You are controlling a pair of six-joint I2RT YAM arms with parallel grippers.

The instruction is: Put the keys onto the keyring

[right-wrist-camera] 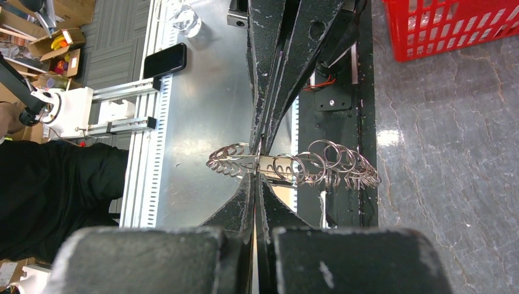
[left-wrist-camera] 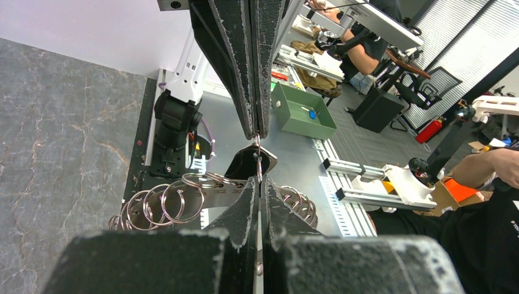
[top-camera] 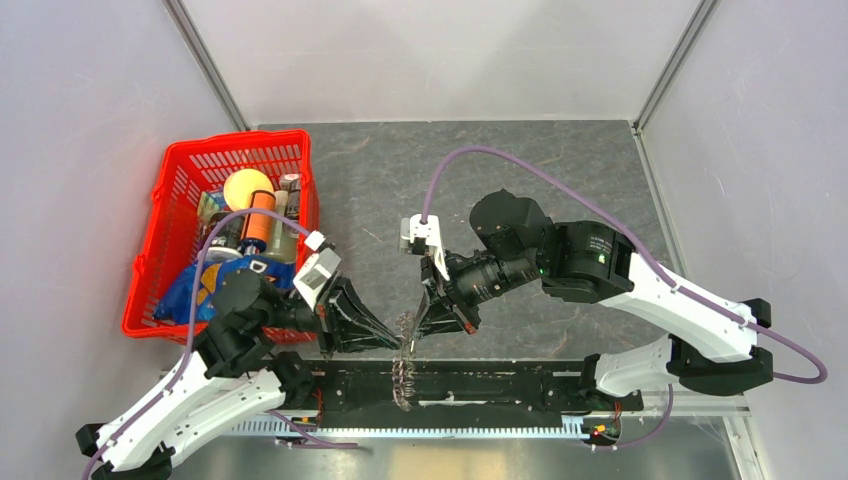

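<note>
The keyring (top-camera: 404,375) is a flat metal strip strung with several split rings, hanging over the table's near edge. Its rings fan out in the left wrist view (left-wrist-camera: 165,205) and the right wrist view (right-wrist-camera: 324,166). My left gripper (top-camera: 398,342) (left-wrist-camera: 260,182) is shut on the strip's edge. My right gripper (top-camera: 420,333) (right-wrist-camera: 256,176) is shut and meets it tip to tip from the other side. At its tips sits a small dark piece with a grey rim, apparently the key (left-wrist-camera: 243,164). The key is hidden in the other views.
A red basket (top-camera: 180,170) full of household items stands at the left, just behind the left arm. A black rail (top-camera: 500,385) runs along the near edge under the hanging rings. The grey stone tabletop (top-camera: 400,180) stretches behind the grippers.
</note>
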